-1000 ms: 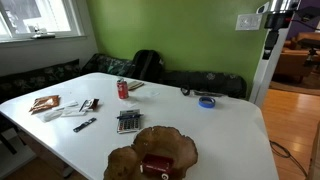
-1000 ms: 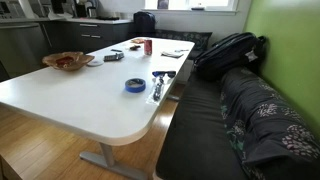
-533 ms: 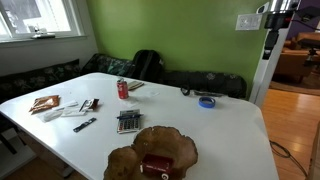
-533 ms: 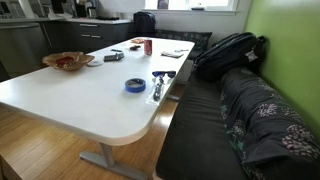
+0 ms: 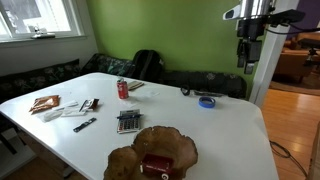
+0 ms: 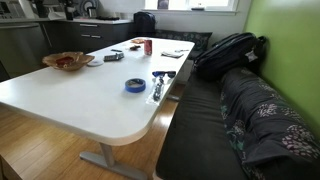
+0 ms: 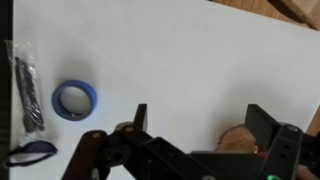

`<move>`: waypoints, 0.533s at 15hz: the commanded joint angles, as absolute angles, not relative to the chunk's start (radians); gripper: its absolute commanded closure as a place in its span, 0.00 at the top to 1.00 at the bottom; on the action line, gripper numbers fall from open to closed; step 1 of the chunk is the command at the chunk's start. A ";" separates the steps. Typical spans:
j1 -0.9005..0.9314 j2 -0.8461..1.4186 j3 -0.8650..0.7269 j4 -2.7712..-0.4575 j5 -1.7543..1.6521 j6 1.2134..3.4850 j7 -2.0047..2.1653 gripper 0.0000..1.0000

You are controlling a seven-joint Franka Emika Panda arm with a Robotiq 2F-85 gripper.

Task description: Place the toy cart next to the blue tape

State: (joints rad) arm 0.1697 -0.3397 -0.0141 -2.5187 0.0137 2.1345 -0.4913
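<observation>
A dark bench [image 5: 230,140] is set against a green wall [image 5: 180,30]. The end effector [image 7: 200,125] is held high, fingers spread, nothing gripped; in the wrist view a brown shape [image 7: 240,140] beside one finger is too hidden to be identified. The blue tape [image 7: 74,98] is seen nearly beneath the end effector; the toy cart [image 5: 155,165], dark red and boxy, is seen in a wooden bowl [image 5: 185,148], well away from it.

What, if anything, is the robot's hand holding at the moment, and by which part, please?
Nothing is held. The hand is open, with bare table and part of a brown shape showing between its fingers; the toy cart sits in the wooden bowl.
</observation>
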 commanded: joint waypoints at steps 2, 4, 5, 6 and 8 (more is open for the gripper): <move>0.286 -0.184 0.160 -2.411 -0.023 2.185 -0.459 1.00; 0.302 -0.126 0.216 -2.356 -0.094 2.232 -0.460 1.00; 0.293 -0.198 0.196 -2.414 -0.034 2.203 -0.457 1.00; 0.303 -0.170 0.220 -2.390 -0.053 2.217 -0.451 1.00; 0.303 -0.137 0.230 -2.361 -0.068 2.220 -0.452 1.00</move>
State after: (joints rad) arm 0.3088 -0.1364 0.2243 -2.3623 -0.0693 2.2230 -0.4513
